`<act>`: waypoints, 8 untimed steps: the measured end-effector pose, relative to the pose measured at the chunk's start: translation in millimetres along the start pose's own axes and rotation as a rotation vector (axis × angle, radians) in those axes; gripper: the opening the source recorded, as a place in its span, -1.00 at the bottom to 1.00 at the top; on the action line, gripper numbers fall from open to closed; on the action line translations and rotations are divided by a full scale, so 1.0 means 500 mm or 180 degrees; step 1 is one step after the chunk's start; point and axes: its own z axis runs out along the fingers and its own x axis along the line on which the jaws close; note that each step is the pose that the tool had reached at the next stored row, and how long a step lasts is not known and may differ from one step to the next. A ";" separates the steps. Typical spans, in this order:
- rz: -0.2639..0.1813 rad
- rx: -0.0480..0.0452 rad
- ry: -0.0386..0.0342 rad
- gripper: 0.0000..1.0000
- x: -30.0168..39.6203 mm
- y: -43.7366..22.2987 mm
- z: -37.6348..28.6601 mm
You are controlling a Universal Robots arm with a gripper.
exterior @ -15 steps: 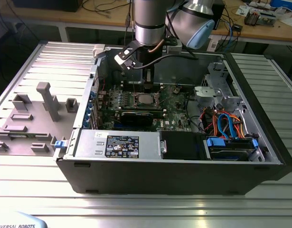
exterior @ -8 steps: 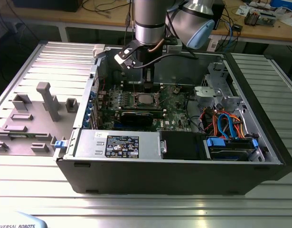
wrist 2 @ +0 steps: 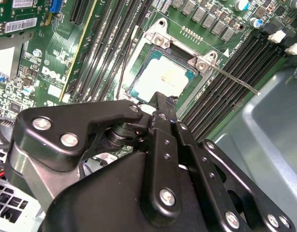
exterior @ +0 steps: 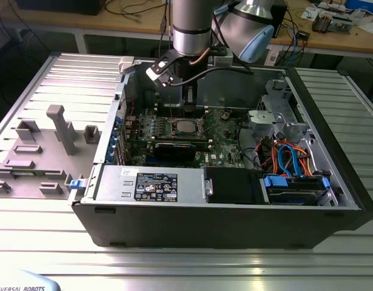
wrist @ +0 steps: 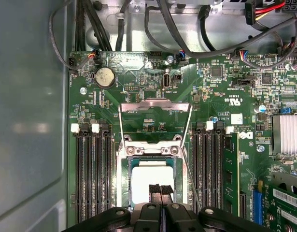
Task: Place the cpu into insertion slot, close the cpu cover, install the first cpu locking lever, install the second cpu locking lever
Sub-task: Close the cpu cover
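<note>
The cpu (wrist: 149, 178), pale metal top up, sits flat in the insertion slot (wrist: 124, 166) approx mid-board; it also shows in the second wrist view (wrist 2: 162, 79) and the exterior view (exterior: 186, 126). The cpu cover (wrist: 155, 103) is up, swung back on its hinge at the slot's edge, w/ green board visible thru its window. One thin locking lever (wrist: 190, 181) runs along the slot's side, betw. the slot and the memory slots (wrist: 92, 174); in the second wrist view its rod (wrist 2: 235, 79) sticks out past the slot corner.

The gripper (wrist: 160, 189) hangs right over the cpu, its fingers (wrist: 154, 189) pressed together w/ nothing betw. them. Can't tell if the tips touch the chip. In the second wrist view the tip (wrist 2: 161, 99) is at the cpu's near edge.

Around it: the green motherboard (wrist: 138, 72) w/ a coin battery (wrist: 105, 76), lying inside an open PC case (exterior: 222, 224) on a ribbed metal table (exterior: 174, 260). The arm comes down into the case (exterior: 189, 112). Grey fixture blocks (exterior: 62, 127) are on the exterior view's left.
</note>
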 end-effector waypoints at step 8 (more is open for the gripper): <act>0.0000 0.0000 -0.0001 -0.79 0.000 0.000 -0.003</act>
